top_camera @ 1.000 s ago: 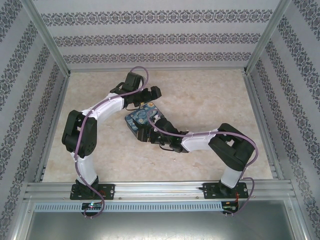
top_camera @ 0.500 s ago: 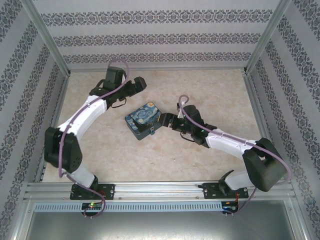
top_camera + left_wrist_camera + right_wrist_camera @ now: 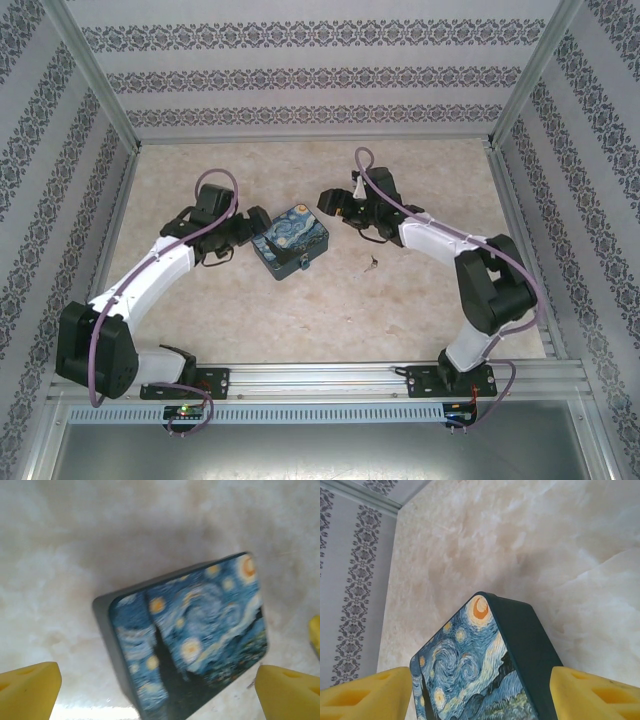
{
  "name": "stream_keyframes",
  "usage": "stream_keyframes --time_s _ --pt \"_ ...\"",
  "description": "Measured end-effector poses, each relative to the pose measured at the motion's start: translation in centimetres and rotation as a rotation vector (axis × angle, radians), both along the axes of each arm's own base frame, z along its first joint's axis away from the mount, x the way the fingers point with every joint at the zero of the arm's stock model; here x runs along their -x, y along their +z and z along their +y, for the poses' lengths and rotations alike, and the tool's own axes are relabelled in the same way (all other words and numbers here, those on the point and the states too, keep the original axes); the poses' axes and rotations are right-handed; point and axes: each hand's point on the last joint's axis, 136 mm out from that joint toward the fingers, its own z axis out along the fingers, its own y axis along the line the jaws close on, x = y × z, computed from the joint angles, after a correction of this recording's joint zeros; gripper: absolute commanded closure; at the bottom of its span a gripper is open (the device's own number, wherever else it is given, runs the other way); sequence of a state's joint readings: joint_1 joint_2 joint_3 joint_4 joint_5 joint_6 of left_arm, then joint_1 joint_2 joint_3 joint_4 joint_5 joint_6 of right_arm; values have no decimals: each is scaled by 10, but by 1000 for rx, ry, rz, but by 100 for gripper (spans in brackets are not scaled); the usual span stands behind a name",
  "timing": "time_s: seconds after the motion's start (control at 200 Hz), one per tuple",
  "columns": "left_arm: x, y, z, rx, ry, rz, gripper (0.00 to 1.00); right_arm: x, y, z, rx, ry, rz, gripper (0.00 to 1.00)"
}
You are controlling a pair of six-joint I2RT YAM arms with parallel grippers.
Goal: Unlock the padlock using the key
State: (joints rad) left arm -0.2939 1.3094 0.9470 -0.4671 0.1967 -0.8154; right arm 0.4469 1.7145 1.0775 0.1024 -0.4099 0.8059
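Key-pickup step: left gripper (image 3: 248, 227) and right gripper (image 3: 327, 200) both open, empty, flanking tin (image 3: 288, 238); next needs fine pinch on likely key (image 3: 373, 263), near-right of tin.

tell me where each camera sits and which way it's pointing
Top external: above, behind the bases, looking down at the table; both arms, left claw, right claw show.
Left wrist: on left arm, looking down on the tin; yellow fingers show.
Right wrist: on right arm, low, facing the tin's corner; yellow fingers show.
Shared: all see the tin.
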Motion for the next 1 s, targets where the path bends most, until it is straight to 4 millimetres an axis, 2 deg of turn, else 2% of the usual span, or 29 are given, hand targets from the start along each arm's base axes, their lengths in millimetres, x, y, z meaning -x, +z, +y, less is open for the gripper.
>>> stream_keyframes --time_s 0.155,0.33,0.595,0.744,0.879,0.999 --pt "7 -22 1 11 22 39 0 -8 -16 7 4 16 42 29" --pt "-11 -33 -7 50 40 29 0 -7 -34 14 -3 43 92 29" --pt "-31 -59 -20 81 34 71 0 3 -42 17 -20 59 109 30" --pt "-45 -53 -26 96 27 48 0 17 -48 21 -17 76 131 31" --pt "-56 -45 -31 112 19 21 1 27 -44 23 -20 88 126 31" --pt "-62 -45 -35 118 8 22 1 34 -41 19 -21 78 126 31"
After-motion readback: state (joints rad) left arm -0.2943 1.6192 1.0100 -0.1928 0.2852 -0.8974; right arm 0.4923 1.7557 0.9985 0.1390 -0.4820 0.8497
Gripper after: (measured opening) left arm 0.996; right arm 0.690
